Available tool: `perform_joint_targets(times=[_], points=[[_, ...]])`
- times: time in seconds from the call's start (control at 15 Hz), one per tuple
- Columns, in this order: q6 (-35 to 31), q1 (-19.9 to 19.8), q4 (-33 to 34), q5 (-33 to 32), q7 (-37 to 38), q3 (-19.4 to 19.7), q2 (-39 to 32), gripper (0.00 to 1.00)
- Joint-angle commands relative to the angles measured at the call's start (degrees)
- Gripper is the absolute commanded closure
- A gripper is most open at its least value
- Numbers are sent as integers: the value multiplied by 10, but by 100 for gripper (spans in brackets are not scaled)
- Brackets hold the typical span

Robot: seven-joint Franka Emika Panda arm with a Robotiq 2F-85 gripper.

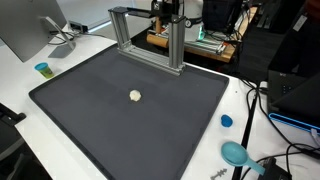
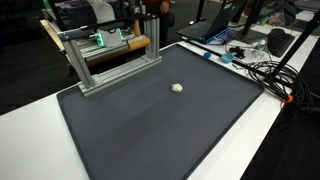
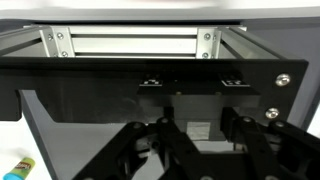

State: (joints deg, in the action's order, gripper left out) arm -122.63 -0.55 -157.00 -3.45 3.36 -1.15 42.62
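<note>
My gripper [image 3: 200, 135] shows as two black fingers at the bottom of the wrist view, apart, with a dark block between them. It faces a black panel [image 3: 150, 85] and an aluminium frame [image 3: 130, 45] just beyond. In both exterior views the gripper [image 1: 167, 10] [image 2: 150, 10] hangs high at the back, over the aluminium frame [image 1: 178, 45] [image 2: 85, 65]. A small whitish lump [image 1: 136, 96] [image 2: 178, 87] lies alone on the dark mat [image 1: 120, 130] [image 2: 160, 135], well away from the gripper.
A monitor [image 1: 25, 25], a small blue-topped cup [image 1: 42, 69], a blue cap [image 1: 226, 121] and a teal object [image 1: 235, 153] sit on the white table around the mat. Cables [image 2: 262, 68] lie along one side. A small yellow-and-blue item [image 3: 18, 165] lies at the wrist view's lower left.
</note>
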Motion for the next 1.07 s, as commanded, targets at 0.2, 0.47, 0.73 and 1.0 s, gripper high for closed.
perform_joint_targets(times=[0.2,0.47,0.73,1.0], points=[[-14,4,-8,9,-3,0,3,78],[-63,-10,25,-3,17,-8,-24,78],[-105,-23,104,-20,43,-32,-111,78],[-74,-34,235,-50,72,-59,-226,78]])
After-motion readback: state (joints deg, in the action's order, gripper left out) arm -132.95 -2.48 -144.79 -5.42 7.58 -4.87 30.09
